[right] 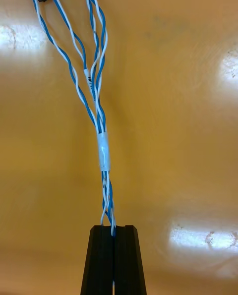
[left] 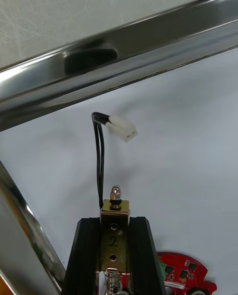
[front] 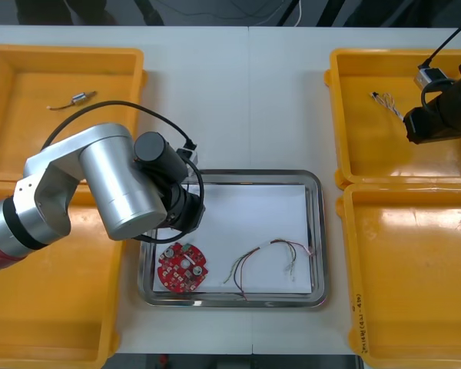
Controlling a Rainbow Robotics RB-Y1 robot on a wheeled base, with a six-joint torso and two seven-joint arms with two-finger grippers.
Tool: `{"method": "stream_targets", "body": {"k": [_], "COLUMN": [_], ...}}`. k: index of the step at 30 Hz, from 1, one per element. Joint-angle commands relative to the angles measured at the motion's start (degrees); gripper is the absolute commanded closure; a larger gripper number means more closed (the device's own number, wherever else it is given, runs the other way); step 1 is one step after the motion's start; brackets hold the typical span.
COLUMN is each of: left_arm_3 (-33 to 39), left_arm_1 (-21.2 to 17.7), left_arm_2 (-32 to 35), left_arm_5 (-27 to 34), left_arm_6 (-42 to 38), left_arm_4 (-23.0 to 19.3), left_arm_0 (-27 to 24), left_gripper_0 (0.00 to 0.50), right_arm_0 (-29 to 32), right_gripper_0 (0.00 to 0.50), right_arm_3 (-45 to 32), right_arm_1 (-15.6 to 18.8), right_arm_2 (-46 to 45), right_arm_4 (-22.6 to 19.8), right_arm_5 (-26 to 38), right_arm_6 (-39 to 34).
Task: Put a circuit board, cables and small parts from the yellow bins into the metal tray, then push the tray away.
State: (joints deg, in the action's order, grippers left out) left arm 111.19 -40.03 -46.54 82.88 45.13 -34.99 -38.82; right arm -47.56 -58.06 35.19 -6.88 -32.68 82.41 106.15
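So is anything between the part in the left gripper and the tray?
Nothing visible. The left gripper holds the small metal part over bare white floor of the tray; the circuit board lies to one side.

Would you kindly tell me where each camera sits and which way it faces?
Front view: above the arms, looking steeply down; left arm over the metal tray, right arm over a yellow bin.
Left wrist view: on that wrist, facing the tray's white inside; left hand shut on a small metal part.
Right wrist view: on that wrist, facing the bin floor; right hand shut on the blue and white cable.
Front and left wrist views share the red circuit board.
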Motion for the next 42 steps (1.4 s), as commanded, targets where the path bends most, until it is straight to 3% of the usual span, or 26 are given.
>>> {"method": "stream_targets", "body": {"k": [1,7,9,10,11,13,15,16,17,18,19,27,35,42], "left_arm_3": [-0.71,-0.88,-0.79,-0.88,-0.88,-0.88,-0.88,-0.88,-0.88,-0.88,-0.88,-0.36,3.25,4.57], "left_arm_1": [-0.66,-0.75,-0.75,-0.84,-0.93,-0.84,-0.93,-0.93,-0.93,-0.93,-1.01,-1.10,-1.10,-1.10], "left_arm_2": [-2.07,-2.07,-2.07,-2.07,-2.07,-1.98,-1.89,-1.89,-1.89,-1.89,-1.89,2.42,12.44,23.77], "left_arm_5": [-2.02,-2.02,-1.93,-1.93,-1.93,-2.02,-2.02,-2.02,-2.02,-2.02,-1.93,-0.44,8.97,18.02], "left_arm_6": [-5.06,-5.06,-5.06,-5.14,-5.06,-5.06,-4.97,-5.06,-5.14,-5.06,-5.06,-4.09,-1.45,5.40], "left_arm_4": [1.33,1.42,1.42,1.51,1.60,1.77,1.95,2.03,2.12,2.12,2.12,-0.51,-6.40,-13.08], "left_arm_0": [-2.22,-2.14,-2.14,-2.22,-2.22,-2.22,-2.22,-2.22,-2.22,-2.22,-2.22,-2.31,-2.84,-2.84], "left_gripper_0": [0.500,0.498,0.452,0.363,0.224,0.092,0.021,0.000,0.000,0.000,0.000,0.000,0.000,0.000], "right_arm_0": [0.54,2.56,2.74,2.65,2.65,2.65,2.65,2.65,2.65,2.65,2.65,2.56,-1.57,-3.94], "right_gripper_0": [0.500,0.500,0.500,0.500,0.498,0.470,0.411,0.310,0.197,0.129,0.007,0.000,0.000,0.000], "right_arm_3": [-1.97,-4.52,-4.69,-4.69,-4.69,-4.69,-4.69,-4.69,-4.69,-4.69,-4.69,-4.87,-6.45,-5.75], "right_arm_1": [2.52,2.52,2.52,2.52,2.52,2.52,2.52,2.52,2.52,2.52,2.52,2.52,3.22,2.87], "right_arm_2": [-0.68,-0.68,-0.68,-0.68,-0.68,-0.68,-0.68,-0.68,-0.68,-0.68,-0.68,-0.76,-1.20,-0.68], "right_arm_4": [-0.45,-0.72,-0.80,-0.80,-0.80,-0.80,-0.80,-0.80,-0.80,-0.80,-0.80,-0.80,-0.45,0.78], "right_arm_5": [0.91,0.74,0.82,0.82,0.74,0.74,0.74,0.74,0.74,0.82,0.74,0.91,6.19,6.36], "right_arm_6": [0.19,0.11,0.11,0.11,0.02,-0.07,-0.07,-0.07,-0.07,-0.07,-0.16,-0.51,-1.04,-1.74]}}
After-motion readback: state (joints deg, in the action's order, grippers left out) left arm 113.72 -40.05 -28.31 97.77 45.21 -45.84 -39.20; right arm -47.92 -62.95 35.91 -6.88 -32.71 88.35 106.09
